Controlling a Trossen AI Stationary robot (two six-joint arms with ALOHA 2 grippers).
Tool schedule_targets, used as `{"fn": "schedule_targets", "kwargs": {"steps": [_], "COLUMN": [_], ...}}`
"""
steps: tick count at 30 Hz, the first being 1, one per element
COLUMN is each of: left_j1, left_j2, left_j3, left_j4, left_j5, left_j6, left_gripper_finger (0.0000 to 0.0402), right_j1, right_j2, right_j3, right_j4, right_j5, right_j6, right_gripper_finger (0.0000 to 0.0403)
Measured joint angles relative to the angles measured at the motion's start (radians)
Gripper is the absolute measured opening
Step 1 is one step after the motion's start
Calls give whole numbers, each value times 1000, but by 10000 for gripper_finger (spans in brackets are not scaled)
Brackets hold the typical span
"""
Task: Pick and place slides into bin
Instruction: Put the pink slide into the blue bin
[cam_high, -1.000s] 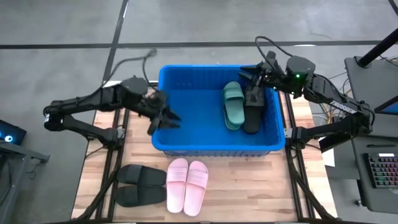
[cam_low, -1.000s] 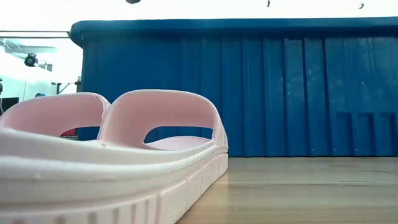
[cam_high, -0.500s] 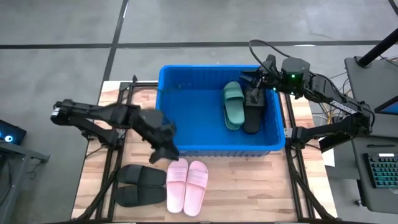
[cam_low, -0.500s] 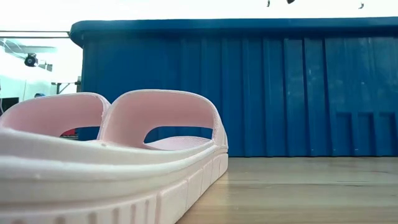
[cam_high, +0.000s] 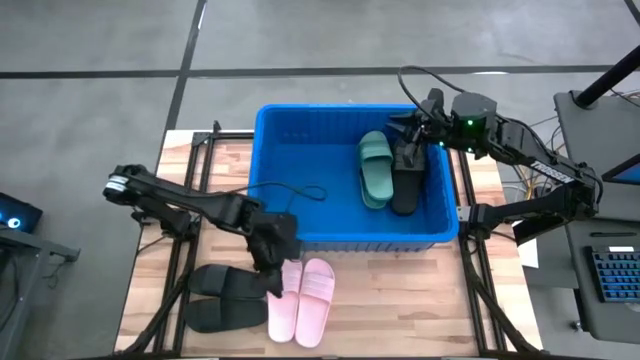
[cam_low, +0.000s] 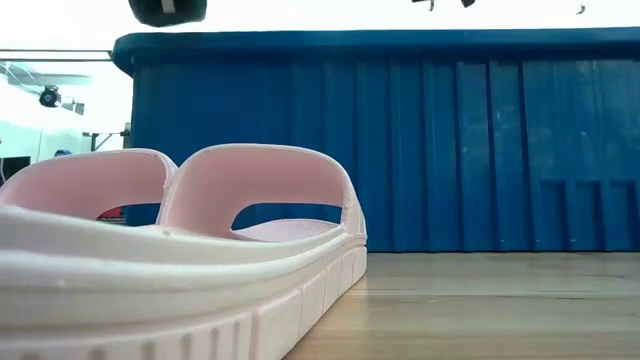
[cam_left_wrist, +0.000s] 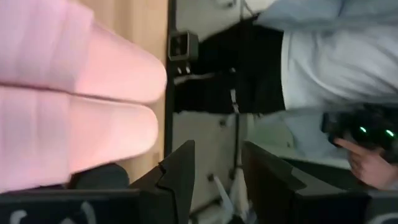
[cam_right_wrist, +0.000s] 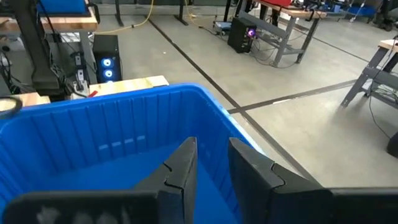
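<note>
Wooden tabletop (cam_high: 380, 290) on a grey workshop floor, and from above the blue bin (cam_high: 300, 170) sits at the back with a dark green slide (cam_high: 375, 170) and a black slide (cam_high: 407, 180) lying side by side at its right end. Out front on the wood wait the pink slides (cam_high: 300, 298) and a black pair (cam_high: 225, 297). Down goes the left gripper (cam_high: 273, 283) onto the pink pair's left edge, reaching, I judge, for the next pick. Over the bin's far right corner hangs the right gripper (cam_high: 412, 128), nothing in it. Low view now: the pink slides fill the foreground, the bin's wall behind. Left wrist view: its fingers (cam_left_wrist: 180, 177) stand a narrow gap apart, empty, pink rubber beside them and a person beyond. Right wrist view: fingers narrowly parted above blue wall, holding nothing.
</note>
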Motion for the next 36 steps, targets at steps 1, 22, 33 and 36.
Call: {"fn": "schedule_targets", "kwargs": {"steps": [1,22,33,36], "left_j1": [0,-24,-203,-244], "left_j2": [10,-34,-244,-253], "left_j3": [0,-1,-3,-11], "left_j4": [0,-2,8,34], "left_j5": [24,95,-1141,-1357], "left_j6": [0,-50,86,153], "left_gripper_finger": [115,115,115,115], "right_j1": [0,0,0,0], "right_j2": [0,0,0,0], "right_j3": [0,0,0,0], "right_j4": [-4,-14,-13,-13], "right_j5": [0,1,18,18], "right_j6": [0,-1,7,31], "right_gripper_finger": [81,73,70,68]}}
